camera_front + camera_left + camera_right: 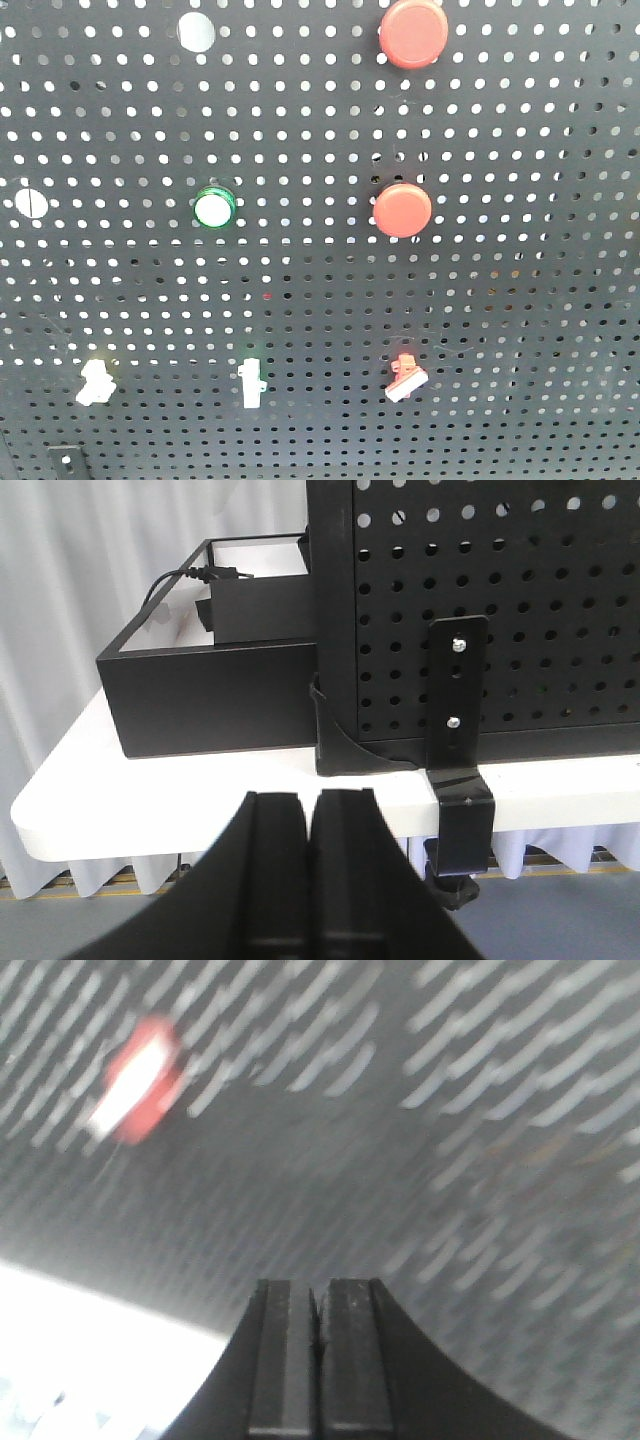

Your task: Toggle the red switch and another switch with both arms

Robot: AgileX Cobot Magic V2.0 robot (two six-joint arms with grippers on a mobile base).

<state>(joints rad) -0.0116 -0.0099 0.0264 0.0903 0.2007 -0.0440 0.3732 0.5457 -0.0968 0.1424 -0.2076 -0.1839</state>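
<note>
On the black pegboard, the red switch (405,376) sits low at the right, its white lever tip angled down-left. The other switch (95,382), chunky and whitish, sits low at the left. Neither arm shows in the front view. My left gripper (310,802) is shut with nothing in it, just above the white table's edge, facing the pegboard's lower left corner; no switch shows in its view. My right gripper (318,1290) is shut and empty close to the board. Its view is motion-blurred, with the red switch (135,1082) up and to the left of the fingertips.
Two big round red buttons (413,33) (402,209), a green-ringed lamp (213,208) and a slim white toggle (251,381) share the board. A black open box (205,685) with a cable stands left of the board on the white table (200,795). A black clamp bracket (460,740) grips the table edge.
</note>
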